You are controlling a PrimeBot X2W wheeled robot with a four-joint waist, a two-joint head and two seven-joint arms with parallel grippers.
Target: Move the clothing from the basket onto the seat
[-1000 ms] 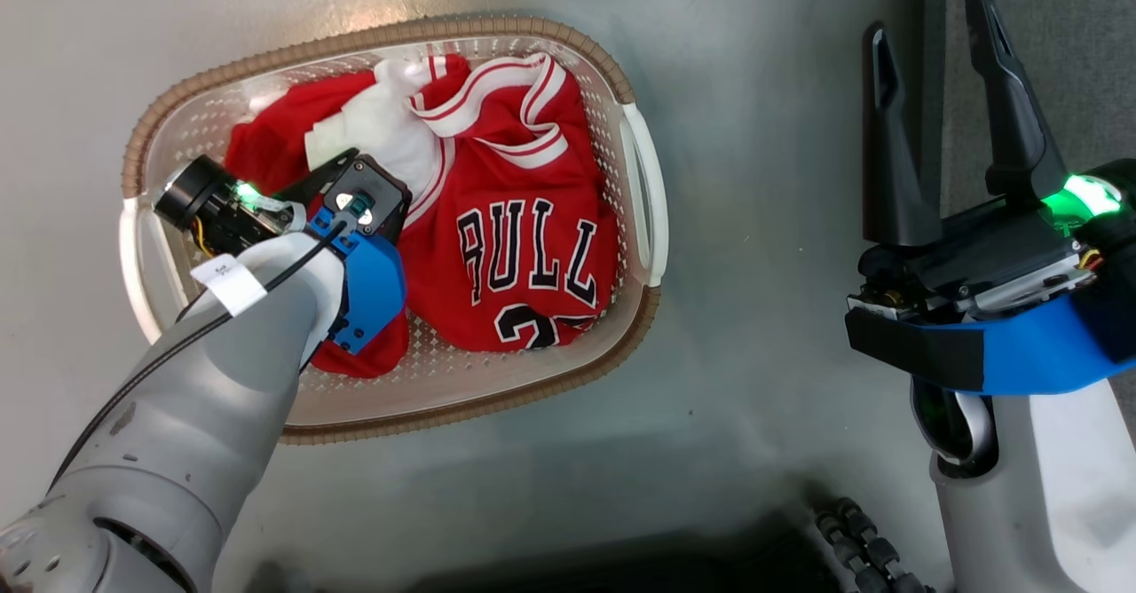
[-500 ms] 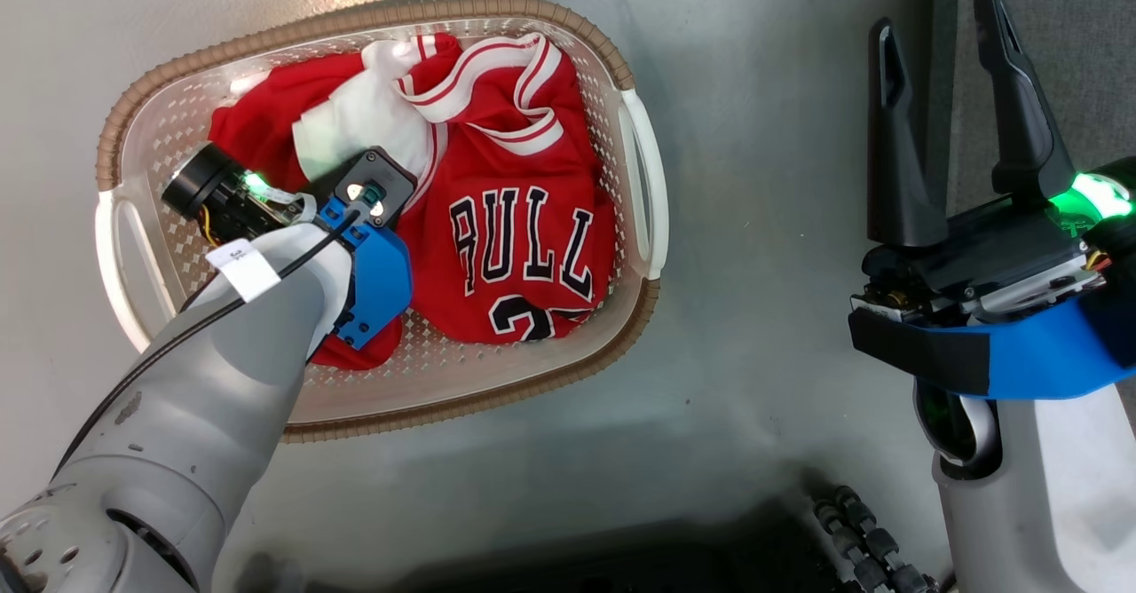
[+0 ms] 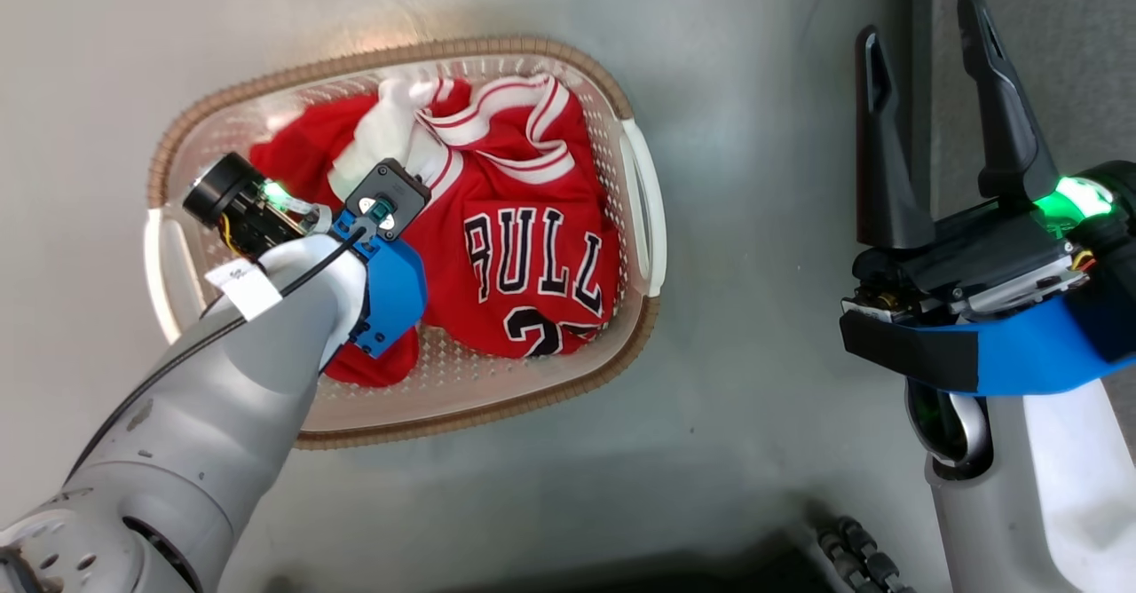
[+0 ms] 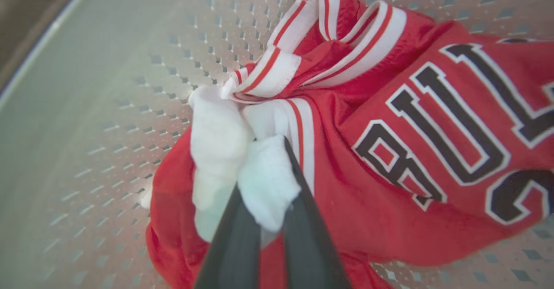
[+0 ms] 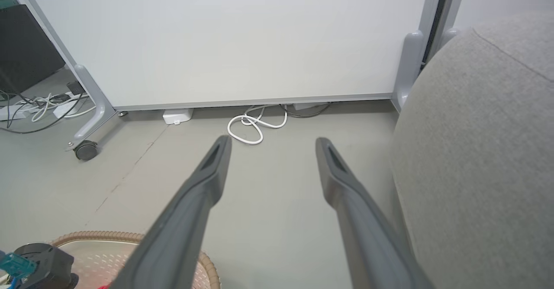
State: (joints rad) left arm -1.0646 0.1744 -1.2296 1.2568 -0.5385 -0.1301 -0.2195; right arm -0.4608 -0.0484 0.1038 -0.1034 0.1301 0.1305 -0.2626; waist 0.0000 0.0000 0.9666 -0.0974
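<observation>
red jersey (image 3: pixel 532 256): black white-edged letters "bull", number partly folded under, starts with 2.

So the basket (image 3: pixel 497 45) sits on the floor (image 3: pixel 754 176), the clothing (image 3: pixel 532 256) piled inside under the left hand (image 4: pixel 264 181); right hand (image 3: pixel 923 18) hangs between basket and seat (image 5: pixel 476 150).

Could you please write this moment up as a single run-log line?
phase: grasp | left gripper: shut on clothing | clothing: in basket | right gripper: open, beside seat
</observation>
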